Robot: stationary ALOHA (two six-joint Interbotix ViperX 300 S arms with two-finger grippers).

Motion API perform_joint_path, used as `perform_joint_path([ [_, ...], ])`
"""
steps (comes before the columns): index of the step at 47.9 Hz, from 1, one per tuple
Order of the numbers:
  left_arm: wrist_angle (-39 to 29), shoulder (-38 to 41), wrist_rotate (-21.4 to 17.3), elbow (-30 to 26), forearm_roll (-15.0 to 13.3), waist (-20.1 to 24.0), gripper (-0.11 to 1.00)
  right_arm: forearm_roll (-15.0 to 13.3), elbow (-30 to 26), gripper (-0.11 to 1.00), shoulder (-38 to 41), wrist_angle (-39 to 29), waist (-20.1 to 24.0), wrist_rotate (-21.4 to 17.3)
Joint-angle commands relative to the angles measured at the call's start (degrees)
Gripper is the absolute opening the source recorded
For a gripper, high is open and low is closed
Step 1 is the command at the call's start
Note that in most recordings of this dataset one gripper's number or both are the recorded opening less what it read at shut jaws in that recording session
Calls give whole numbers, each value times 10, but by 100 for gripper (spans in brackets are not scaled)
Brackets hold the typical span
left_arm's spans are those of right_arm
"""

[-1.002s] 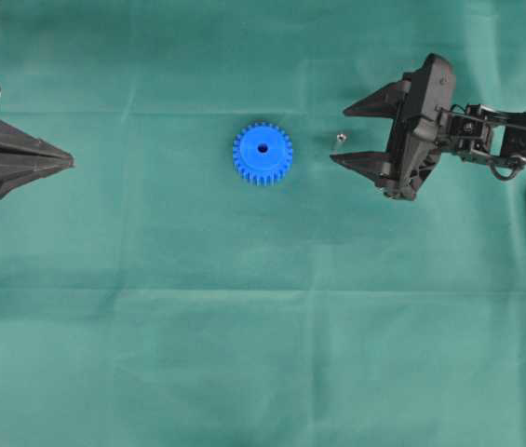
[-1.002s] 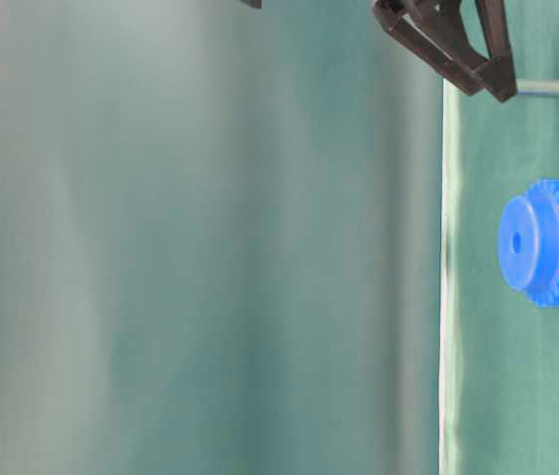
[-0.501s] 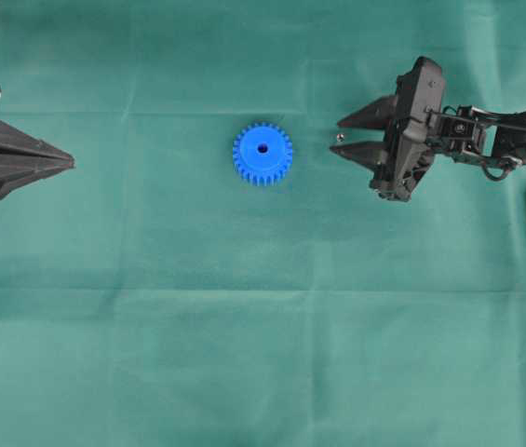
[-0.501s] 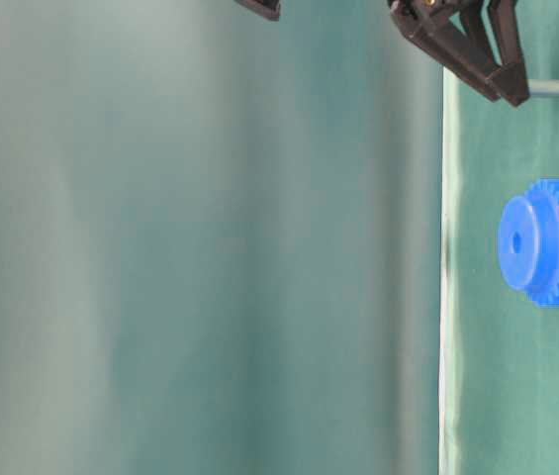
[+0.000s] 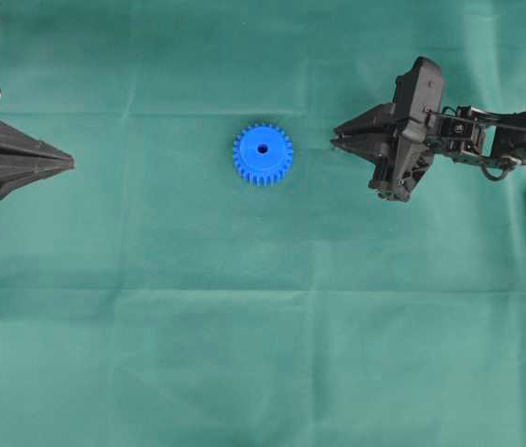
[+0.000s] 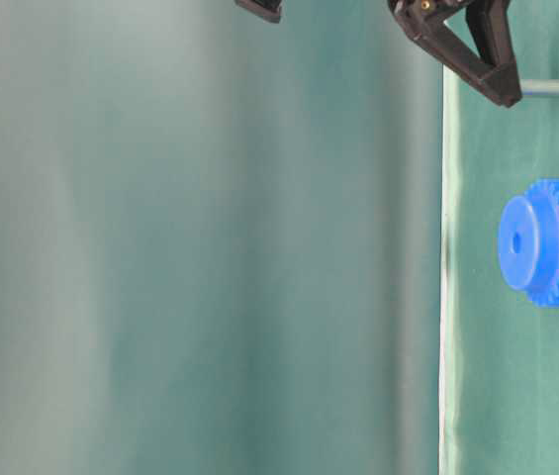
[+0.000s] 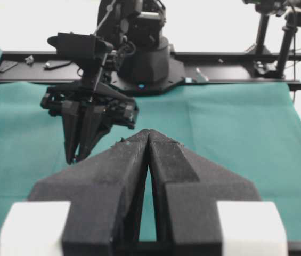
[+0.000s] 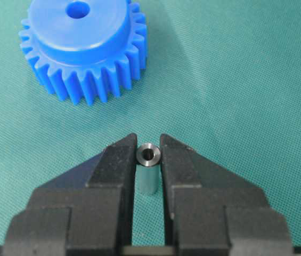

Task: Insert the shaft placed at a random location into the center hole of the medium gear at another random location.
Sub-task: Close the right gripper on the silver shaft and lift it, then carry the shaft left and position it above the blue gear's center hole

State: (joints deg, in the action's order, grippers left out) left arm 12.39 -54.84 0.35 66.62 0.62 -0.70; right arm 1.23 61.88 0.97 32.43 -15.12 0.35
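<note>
At the tabletop's left edge the left pincer [image 5: 69,163] rests with its jaws pressed together. The blue gear [image 5: 263,154] lies flat near the middle, slightly toward the far edge. To its right, the right pincer [image 8: 148,151] is clamped on the upright shaft [image 8: 148,170].
</note>
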Motion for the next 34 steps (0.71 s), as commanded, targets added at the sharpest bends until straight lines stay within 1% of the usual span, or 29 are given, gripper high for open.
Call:
perform_joint_path([
  [1,4,1,2,-12,1,0,0,3,-12,13,-32,-15,-2,7],
  [9,4,-1,1,-12,1,-1,0,3,-24,13,-88,-75,-2,7],
  [17,4,-1,1,-12,1,0,0,2,-38,13,-131,-116,-1,7],
  [22,4,-1,1,-12,1,0,0,2,-40,13,-140,-127,-2,8],
  [34,4,0,1,-11,1,0,0,2,-40,13,-140,-128,-2,8],
])
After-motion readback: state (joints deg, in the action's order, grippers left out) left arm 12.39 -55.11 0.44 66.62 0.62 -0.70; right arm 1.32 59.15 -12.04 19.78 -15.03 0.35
